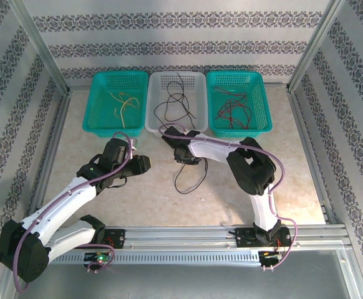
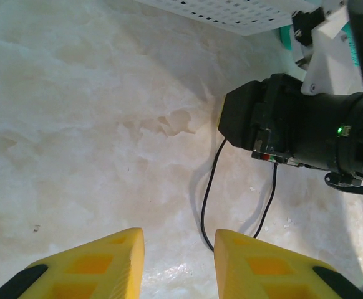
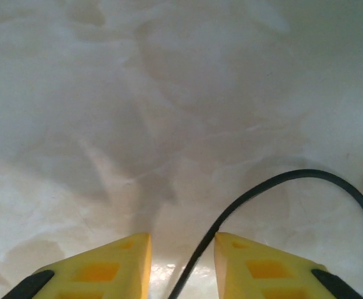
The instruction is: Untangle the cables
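The black cable (image 3: 262,184) lies loose on the counter (image 3: 169,93), a strand curving into the gap of the right end effector (image 3: 181,243), whose fingers stand apart around it, not pinching. The left end effector (image 2: 179,237), open and empty, is farther off, with the loop ahead and to its right.
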`<state>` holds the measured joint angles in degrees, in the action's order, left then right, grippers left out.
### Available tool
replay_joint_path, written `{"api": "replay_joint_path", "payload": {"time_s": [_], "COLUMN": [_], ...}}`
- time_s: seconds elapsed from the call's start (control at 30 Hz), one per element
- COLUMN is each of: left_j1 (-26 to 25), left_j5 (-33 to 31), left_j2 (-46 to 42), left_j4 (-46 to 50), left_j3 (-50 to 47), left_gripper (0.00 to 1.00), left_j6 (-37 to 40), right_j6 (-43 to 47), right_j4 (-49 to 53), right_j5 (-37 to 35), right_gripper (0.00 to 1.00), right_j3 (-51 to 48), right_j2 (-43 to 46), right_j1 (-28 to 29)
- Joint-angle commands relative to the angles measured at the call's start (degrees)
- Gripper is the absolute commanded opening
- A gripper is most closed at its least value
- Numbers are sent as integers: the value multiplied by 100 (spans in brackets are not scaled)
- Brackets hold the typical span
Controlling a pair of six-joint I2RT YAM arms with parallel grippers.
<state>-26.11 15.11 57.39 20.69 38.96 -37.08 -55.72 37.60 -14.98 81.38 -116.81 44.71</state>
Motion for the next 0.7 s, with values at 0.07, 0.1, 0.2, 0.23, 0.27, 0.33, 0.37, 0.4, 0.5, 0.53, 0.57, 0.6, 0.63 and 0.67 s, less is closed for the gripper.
{"api": "replay_joint_path", "payload": {"time_s": [0.07,0.1,0.2,0.23,0.27,0.33,0.37,0.4,0.5,0.53,0.57,0.6,0.63,0.67], "left_j1": [56,57,61,59,56,58,58,62,41,29,22,-2,-32,-81], "left_j5": [143,158,219,242,267,441,564,746,1236,1378,1517,1647,1758,1864], "left_j2": [54,83,139,134,133,116,126,140,216,245,268,301,339,376], "left_j4": [-240,-254,-284,-293,-316,-517,-676,-875,-1543,-1810,-2069,-2356,-2617,-2831], "left_j3": [-7,14,97,123,137,142,121,110,42,21,-8,-33,-40,-38], "left_gripper": [35,35,35,36,36,40,42,43,47,48,50,53,56,58], "left_j6": [78,79,103,102,98,42,-8,-84,-345,-459,-543,-640,-725,-769], "right_j6": [-156,-144,-100,-43,0,126,225,381,817,948,1011,1067,1108,1144], "right_j4": [389,363,220,-5,-227,-617,-775,-982,-1560,-1777,-1951,-2146,-2312,-2400], "right_j5": [-132,-104,0,66,107,111,123,152,174,269,374,521,656,768], "right_gripper": [17,11,0,0,0,0,0,0,0,0,0,0,0,0], "right_j3": [33,3,-142,-298,-523,-946,-1104,-1299,-1861,-2048,-2215,-2403,-2553,-2637], "right_j2": [-89,-78,60,212,351,822,1035,1307,2177,2526,2809,3120,3440,3710], "right_j1": [-85,-89,-89,-81,-64,21,65,126,379,446,480,492,494,495]}}
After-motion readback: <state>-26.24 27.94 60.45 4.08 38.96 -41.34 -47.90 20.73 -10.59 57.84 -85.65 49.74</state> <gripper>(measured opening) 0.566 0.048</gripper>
